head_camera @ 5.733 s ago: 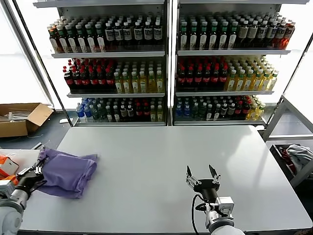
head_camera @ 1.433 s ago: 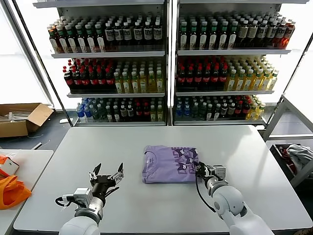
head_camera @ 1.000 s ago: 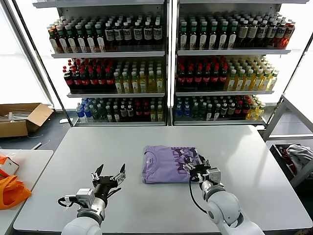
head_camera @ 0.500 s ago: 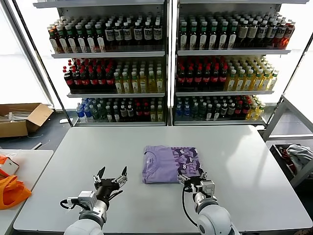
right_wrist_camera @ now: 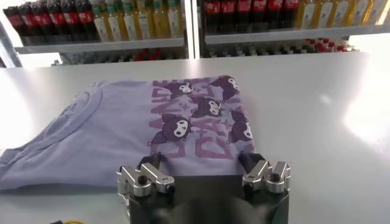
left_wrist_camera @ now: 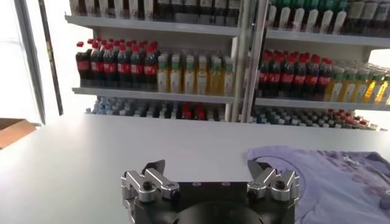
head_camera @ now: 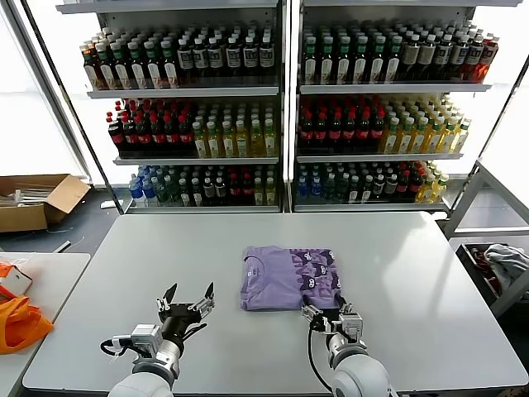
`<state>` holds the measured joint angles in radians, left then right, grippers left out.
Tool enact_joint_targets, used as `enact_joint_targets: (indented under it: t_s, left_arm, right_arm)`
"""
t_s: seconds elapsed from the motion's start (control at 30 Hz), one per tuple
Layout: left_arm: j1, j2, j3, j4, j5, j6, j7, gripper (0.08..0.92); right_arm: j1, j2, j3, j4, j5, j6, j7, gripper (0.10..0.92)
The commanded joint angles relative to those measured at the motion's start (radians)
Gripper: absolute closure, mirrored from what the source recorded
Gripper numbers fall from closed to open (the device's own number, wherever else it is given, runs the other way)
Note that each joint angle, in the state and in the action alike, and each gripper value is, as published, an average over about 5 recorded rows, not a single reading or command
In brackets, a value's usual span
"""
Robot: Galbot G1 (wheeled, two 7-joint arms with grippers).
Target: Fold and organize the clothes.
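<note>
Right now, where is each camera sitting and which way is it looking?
Head view: up on the robot's head, looking down at the table and drink shelves; both arms show, left gripper and right gripper open.
Left wrist view: on the left arm, facing the shelves; its own fingers show.
Right wrist view: on the right arm, facing the folded T-shirt; its own fingers show.
Shared: all three see the T-shirt.

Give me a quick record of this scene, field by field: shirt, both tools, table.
shirt: lavender T-shirt, folded into a rectangle, print facing up, lying flat mid-table
left tool: open, above bare table, apart from the shirt on the robot's left side
right tool: open, at the shirt's near edge, holding nothing
table: grey tabletop
</note>
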<state>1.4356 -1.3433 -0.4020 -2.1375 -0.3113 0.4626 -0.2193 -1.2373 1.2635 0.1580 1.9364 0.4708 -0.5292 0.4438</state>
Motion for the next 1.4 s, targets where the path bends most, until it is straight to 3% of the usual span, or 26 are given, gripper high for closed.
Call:
enact_joint_targets:
  t_s: [0.03,0.3,0.6,0.83,1.4]
  left_arm:
    - [0.008,0.0,0.0,-0.003,0.002,0.0,0.0,0.177]
    - [0.029,-0.006,0.004,-0.016,0.014,-0.013,0.003,0.177]
    - [0.067,-0.009,-0.016,-0.056,0.028,-0.05,0.012,0.177]
    - [0.084,-0.012,-0.025,-0.066,0.032,-0.05,0.02,0.177]
    - [0.078,-0.012,-0.02,-0.045,0.037,-0.041,0.025,0.177]
  right_arm:
    - [-0.02,-0.003,0.018,0.083,0.069,-0.029,0.029,0.203]
    - [0.072,0.013,0.038,0.108,0.014,-0.014,0.01,0.203]
    - [0.298,0.084,0.008,-0.176,-0.032,0.034,-0.03,0.203]
    - [0.364,0.147,0.026,-0.33,0.022,0.051,-0.032,0.203]
    - [0.365,0.152,0.038,-0.394,0.141,0.031,-0.029,0.203]
